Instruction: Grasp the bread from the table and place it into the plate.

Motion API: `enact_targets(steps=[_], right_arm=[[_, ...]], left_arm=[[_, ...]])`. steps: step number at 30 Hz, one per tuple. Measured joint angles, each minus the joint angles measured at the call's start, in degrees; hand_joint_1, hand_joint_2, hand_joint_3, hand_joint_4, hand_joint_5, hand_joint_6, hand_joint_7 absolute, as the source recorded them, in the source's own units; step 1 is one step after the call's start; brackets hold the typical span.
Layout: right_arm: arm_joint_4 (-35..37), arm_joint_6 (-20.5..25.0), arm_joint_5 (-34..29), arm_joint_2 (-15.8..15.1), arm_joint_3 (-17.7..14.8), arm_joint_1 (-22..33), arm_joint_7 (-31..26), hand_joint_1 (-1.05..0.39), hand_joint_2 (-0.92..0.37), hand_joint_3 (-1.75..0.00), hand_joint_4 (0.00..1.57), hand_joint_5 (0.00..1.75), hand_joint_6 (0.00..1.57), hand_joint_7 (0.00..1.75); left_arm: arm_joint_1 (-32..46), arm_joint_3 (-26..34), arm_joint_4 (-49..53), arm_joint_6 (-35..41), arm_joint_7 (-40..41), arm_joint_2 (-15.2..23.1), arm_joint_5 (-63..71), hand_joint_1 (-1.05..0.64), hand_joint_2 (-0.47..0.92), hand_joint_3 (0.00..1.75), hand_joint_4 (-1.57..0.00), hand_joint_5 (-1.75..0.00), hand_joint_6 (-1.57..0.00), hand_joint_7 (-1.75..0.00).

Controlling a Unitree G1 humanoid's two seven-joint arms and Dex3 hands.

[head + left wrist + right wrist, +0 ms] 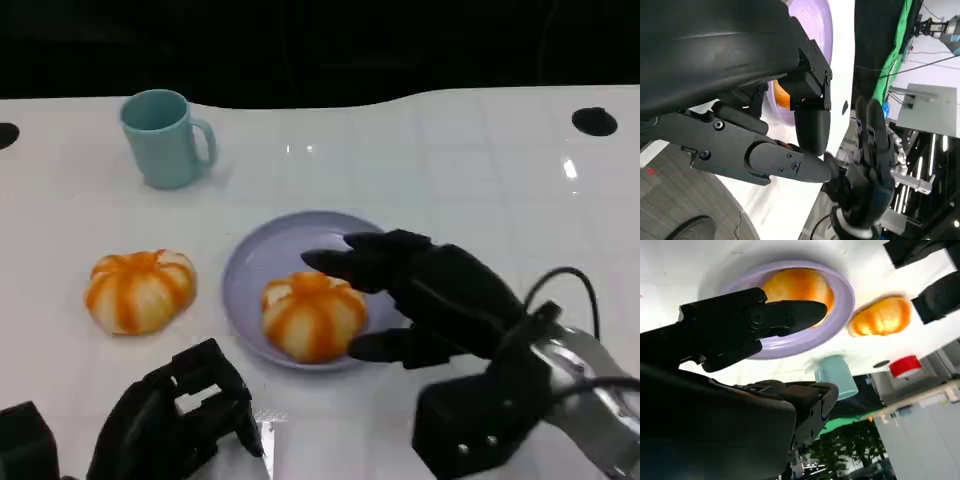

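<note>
One orange-and-white striped bread bun lies in the round lilac plate, just ahead of my right hand, whose fingers spread around it, holding nothing. I'd lift straight clear. Left hand beside it looks curled; its palm is hidden.

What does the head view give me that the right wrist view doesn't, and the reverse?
Head view alone: the right hand from outside, open beside the plated bread. Right wrist view alone: room clutter beyond the table. Both: purple plate, second bread on the table, teal mug, and the left hand at the table's near edge, holding nothing.
</note>
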Motion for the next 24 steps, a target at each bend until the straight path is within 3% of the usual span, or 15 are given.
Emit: enact_targets(steps=[10,16,21,22,24], right_arm=[[-10.47,-5.22,15.86,-4.16,-6.10,12.84,8.20,-0.55,-0.92,-0.30,0.29,0.26,0.36,0.05],[-11.71,-11.27,22.05,-4.55,-9.50,17.65,9.63,-0.45,-0.92,-0.27,0.53,0.44,0.61,0.17],[-10.02,-16.98,27.14,-4.08,-12.40,20.21,9.99,-0.36,-0.91,-0.33,0.72,0.84,0.86,0.36],[-9.46,-17.77,27.90,-3.85,-12.85,20.67,10.08,-0.32,-0.88,-0.41,0.71,0.97,0.86,0.45],[-9.03,-19.05,28.94,-3.45,-13.54,21.65,10.12,-0.27,-0.70,-0.79,0.70,1.23,0.82,0.71]], left_arm=[[-0.11,-0.11,0.00,0.02,0.00,-0.10,-0.01,-0.62,0.92,0.10,-0.69,-1.74,-0.68,-1.36],[-0.10,-0.10,0.02,0.03,0.00,-0.18,-0.06,-0.62,0.92,0.08,-0.69,-1.75,-0.69,-1.36],[-0.07,-0.12,-0.01,0.05,-0.01,-0.23,-0.21,-0.62,0.92,0.07,-0.68,-1.75,-0.68,-1.38],[-0.06,-0.12,-0.01,0.05,-0.01,-0.25,-0.24,-0.63,0.92,0.07,-0.68,-1.75,-0.68,-1.38],[-0.04,-0.14,-0.03,0.05,-0.01,-0.29,-0.30,-0.63,0.92,0.07,-0.68,-1.75,-0.68,-1.38]])
